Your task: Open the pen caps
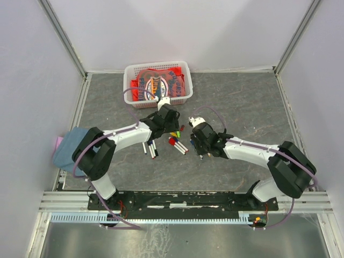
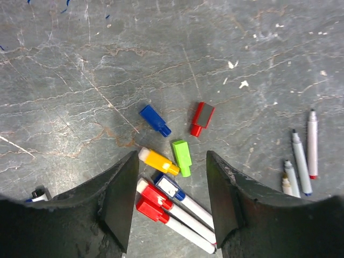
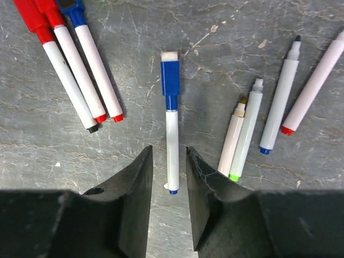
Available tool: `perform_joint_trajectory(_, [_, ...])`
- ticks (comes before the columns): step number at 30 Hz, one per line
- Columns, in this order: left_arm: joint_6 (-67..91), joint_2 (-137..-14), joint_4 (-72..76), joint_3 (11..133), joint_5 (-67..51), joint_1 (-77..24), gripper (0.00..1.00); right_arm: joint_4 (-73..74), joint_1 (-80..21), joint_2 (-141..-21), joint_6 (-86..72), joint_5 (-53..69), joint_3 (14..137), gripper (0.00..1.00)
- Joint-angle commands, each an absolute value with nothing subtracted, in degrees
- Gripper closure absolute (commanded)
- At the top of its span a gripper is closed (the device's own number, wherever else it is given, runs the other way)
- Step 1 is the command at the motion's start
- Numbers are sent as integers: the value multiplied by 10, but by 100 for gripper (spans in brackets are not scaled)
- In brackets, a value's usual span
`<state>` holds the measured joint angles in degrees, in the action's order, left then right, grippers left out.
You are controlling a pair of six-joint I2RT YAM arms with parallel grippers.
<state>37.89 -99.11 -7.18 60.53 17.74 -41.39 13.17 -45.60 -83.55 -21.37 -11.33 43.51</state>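
Right gripper (image 3: pixel 169 151): jaws slightly apart, straddling the tail of a blue-capped pen (image 3: pixel 172 134) that lies flat, unclamped.
Left gripper (image 2: pixel 171 157): jaws wide, empty, above loose caps.
Done: blue cap (image 2: pixel 155 120), red cap, green cap and yellow cap off; four uncapped pens (image 3: pixel 279 102) lie nearby.
Remaining: several capped pens (image 3: pixel 70 70), plus the straddled one.

a blue cap (image 2: pixel 155 120), a red cap (image 2: pixel 202 119), a green cap (image 2: pixel 181 157) and a yellow cap (image 2: pixel 158 161) lie loose and flat, close together. one white pen (image 3: pixel 172 153) lies flat, capped in blue.
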Motion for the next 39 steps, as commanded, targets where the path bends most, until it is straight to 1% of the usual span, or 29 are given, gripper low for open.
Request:
perform_joint_trajectory(1, [368, -943, -43, 592, 162, -417, 40, 105, -459, -851, -217, -98, 451, 62])
perform_joint_trajectory(9, [382, -917, -22, 567, 140, -417, 40, 107, -459, -876, -226, -100, 440, 63])
perform_joint_trajectory(12, [387, -909, -18, 564, 135, -416, 40, 103, -459, -881, -233, -98, 430, 65])
perform_joint_trajectory(16, [393, -906, -15, 563, 123, -417, 39, 107, -460, -882, -240, -96, 422, 74])
perform_joint_trajectory(20, [403, -901, -10, 562, 106, -416, 39, 112, -460, -879, -245, -95, 413, 90])
perform_joint_trajectory(22, [409, -899, -7, 562, 92, -417, 38, 111, -460, -874, -248, -95, 409, 95])
perform_joint_trajectory(24, [416, -898, -3, 562, 76, -416, 38, 109, -460, -866, -251, -95, 407, 99])
perform_joint_trajectory(33, [453, -894, 15, 555, 3, -415, 34, 82, -460, -773, -264, -63, 389, 99])
perform_joint_trajectory(39, [494, -901, 62, 533, -61, -412, 33, 71, -460, -720, -278, -35, 387, 99])
